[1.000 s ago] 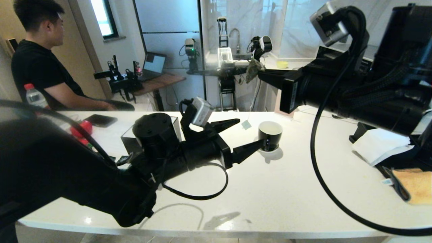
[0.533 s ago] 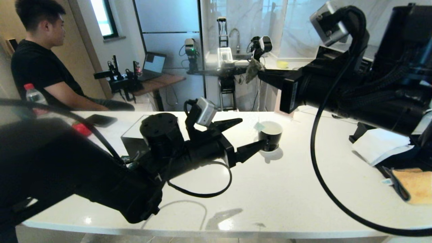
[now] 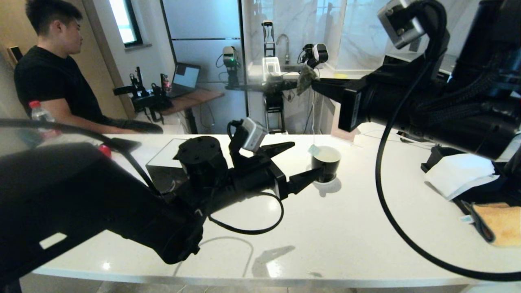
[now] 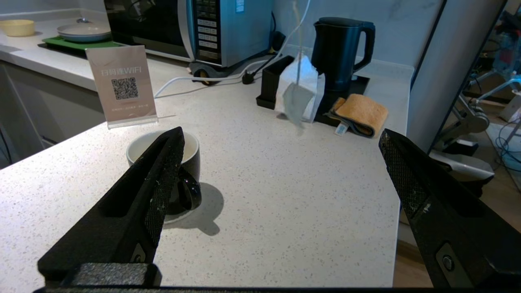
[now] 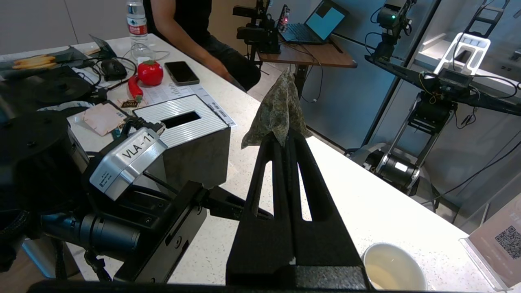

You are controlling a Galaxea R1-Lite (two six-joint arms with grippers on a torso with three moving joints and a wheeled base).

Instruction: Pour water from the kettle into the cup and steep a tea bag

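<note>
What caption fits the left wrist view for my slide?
Open left gripper beside the cup while the tea bag's tag dangles on its string above the counter, kettle behind.

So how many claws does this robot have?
2. The left gripper is wide open beside the cup on the counter. The right gripper is raised above the cup, shut on the tea bag, whose tag dangles below.

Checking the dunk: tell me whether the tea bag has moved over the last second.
Hardly; only its tag swung from left of the cup to its rim, hanging from the right gripper.
</note>
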